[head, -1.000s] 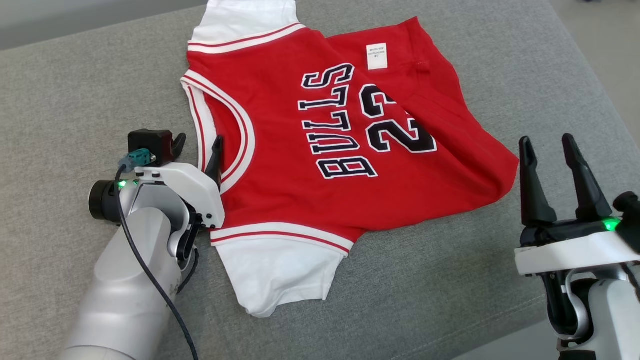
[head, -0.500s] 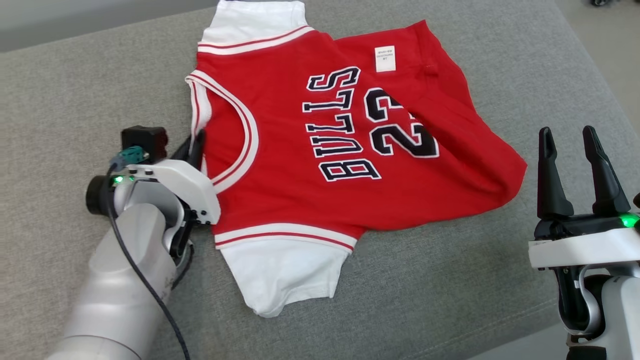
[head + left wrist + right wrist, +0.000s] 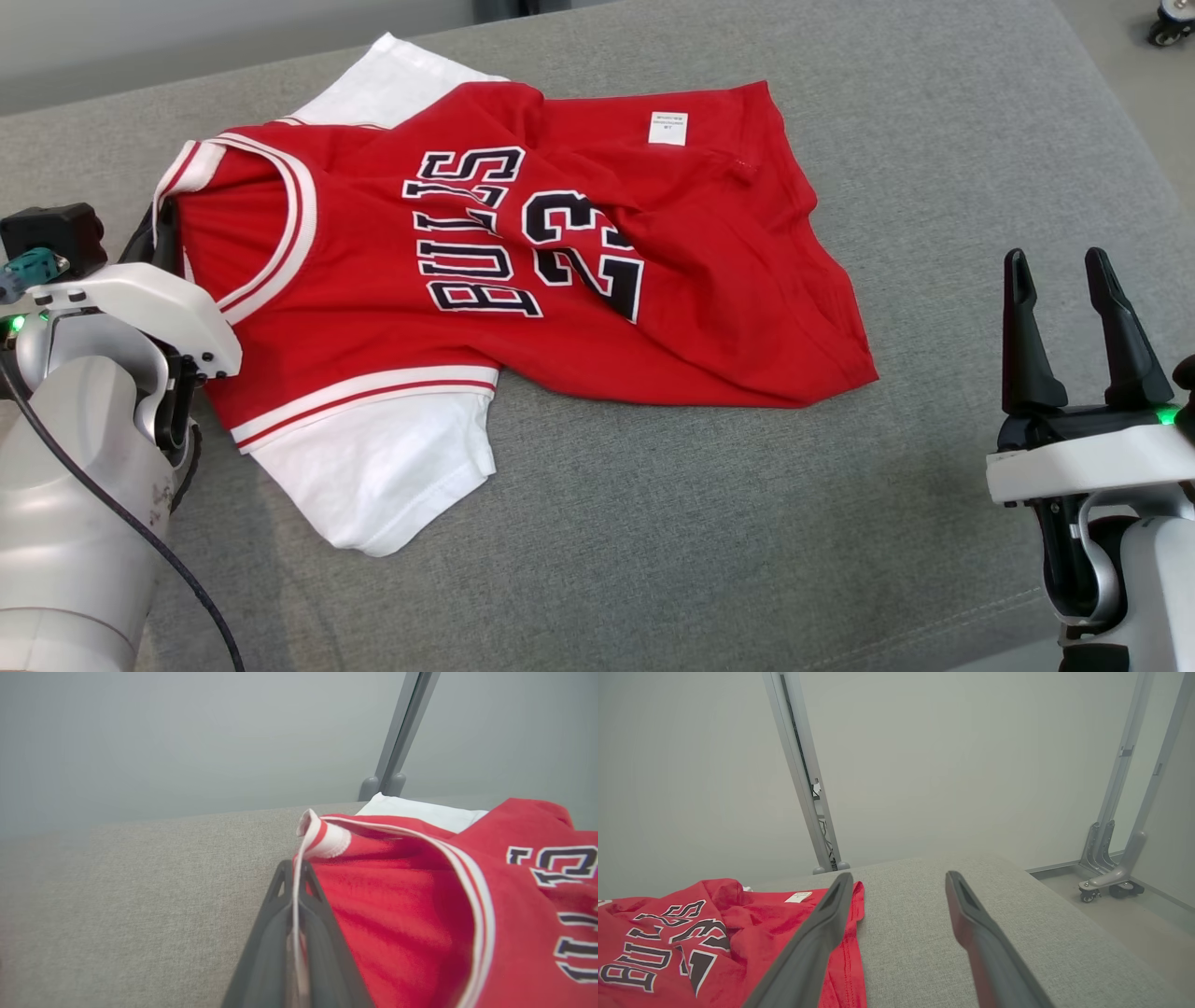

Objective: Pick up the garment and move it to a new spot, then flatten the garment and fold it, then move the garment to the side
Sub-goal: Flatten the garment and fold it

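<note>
Item under inspection: red short-sleeved jersey with white sleeves and black "BULLS 23" lettering (image 3: 560, 308) (image 3: 420, 933) (image 3: 668, 933). It lies on the grey woven-fabric table (image 3: 700, 541) (image 3: 140, 882) (image 3: 1017, 914), left of centre in the head view, lettering upward. The body is rumpled, with creases running through the numerals and along the hem side.

Near white sleeve (image 3: 383, 485): flat on the table, pointing toward the robot. Far white sleeve (image 3: 392, 84): partly covered by the red body. Small white care label (image 3: 667, 129) (image 3: 797, 897): uppermost on the fabric near the far hem.

Left jaws: closed, gripping the white neckline trim with red stripes (image 3: 306, 219) (image 3: 322, 837). The left wrist view shows the white edge running between the two dark fingers (image 3: 266, 952), which are pressed together, and the trim curling over just past their tips. The pale left forearm (image 3: 65, 523) with its black cable (image 3: 140, 541) stands at the table's left side.

Right jaws: open and holding nothing. The dark fingers (image 3: 1022, 336) (image 3: 817, 938) stand apart, pointing up the head view at the lower right, well clear of the jersey's hem.

Surroundings: grey metal posts (image 3: 397, 732) (image 3: 798, 765) against a pale wall behind the table; a castor (image 3: 1087, 896) on the floor at right
</note>
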Controlling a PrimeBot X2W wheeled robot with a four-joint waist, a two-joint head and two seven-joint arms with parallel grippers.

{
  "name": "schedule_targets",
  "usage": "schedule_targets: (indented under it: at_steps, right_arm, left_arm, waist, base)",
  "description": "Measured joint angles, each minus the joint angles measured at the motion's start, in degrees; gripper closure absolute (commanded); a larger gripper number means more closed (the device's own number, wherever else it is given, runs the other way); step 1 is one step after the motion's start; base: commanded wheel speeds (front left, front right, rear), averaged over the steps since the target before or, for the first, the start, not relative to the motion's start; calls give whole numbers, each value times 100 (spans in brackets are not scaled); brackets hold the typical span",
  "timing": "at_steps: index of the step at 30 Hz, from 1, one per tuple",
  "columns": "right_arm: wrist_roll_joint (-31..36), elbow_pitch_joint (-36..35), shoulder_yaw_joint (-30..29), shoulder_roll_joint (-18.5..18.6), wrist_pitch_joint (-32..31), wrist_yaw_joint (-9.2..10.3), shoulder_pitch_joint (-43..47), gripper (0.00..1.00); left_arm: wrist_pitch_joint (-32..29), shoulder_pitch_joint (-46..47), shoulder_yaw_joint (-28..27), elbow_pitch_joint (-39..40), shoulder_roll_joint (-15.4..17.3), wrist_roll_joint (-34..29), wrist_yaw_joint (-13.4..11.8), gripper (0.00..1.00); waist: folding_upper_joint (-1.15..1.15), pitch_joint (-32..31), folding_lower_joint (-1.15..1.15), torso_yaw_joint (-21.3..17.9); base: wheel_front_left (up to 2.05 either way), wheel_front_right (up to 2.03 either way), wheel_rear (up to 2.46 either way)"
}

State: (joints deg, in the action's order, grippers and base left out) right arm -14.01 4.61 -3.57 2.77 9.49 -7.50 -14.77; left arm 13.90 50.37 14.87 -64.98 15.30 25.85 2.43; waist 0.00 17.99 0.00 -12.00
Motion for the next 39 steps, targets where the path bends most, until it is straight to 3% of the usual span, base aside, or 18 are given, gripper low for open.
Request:
schedule_targets:
  at_steps: [1,2,3,12,13,14,23,35,39]
  right_arm:
    - [0,23,-1,-1,-14,0,-4,0]
    - [0,46,-9,-1,-25,0,-9,0]
    - [-5,85,-14,0,-52,0,-13,0]
    - [-114,599,81,-2,-404,0,32,0]
    - [-129,672,120,-1,-438,0,58,0]
    - [-127,1129,166,-3,-602,0,258,0]
    - [-238,1796,-132,0,-554,0,449,0]
    - [-264,2252,-154,-3,-403,0,376,0]
    - [-180,2459,-627,34,-243,0,265,0]
  left_arm:
    - [9,23,-3,-23,3,1,-9,100]
    - [26,38,7,-34,-5,0,-13,44]
    - [29,42,19,-42,-26,0,-14,0]
    - [100,-212,-66,366,-226,43,-100,0]
    - [101,-315,-102,555,-244,45,-107,0]
    - [101,-1073,-263,1523,-410,-4,-127,0]
    - [103,-2490,-389,2995,-745,-144,-249,0]
    - [107,-3238,-308,3521,-920,-133,-310,0]
    - [99,-3251,-255,3594,-924,-121,-345,0]
  waist:
    - [0,1,0,18]
    - [0,1,0,41]
    - [0,-3,0,70]
    - [0,-113,0,439]
    - [0,-135,0,500]
    - [0,-274,0,815]
    - [0,-550,0,1288]
    - [0,-688,0,1549]
    - [0,-663,0,1591]
  base:
    - [0,0,0]
    - [0,0,0]
    - [0,0,0]
    - [0,0,0]
    - [0,0,0]
    - [0,0,0]
    - [0,0,0]
    - [0,0,0]
    - [0,0,0]
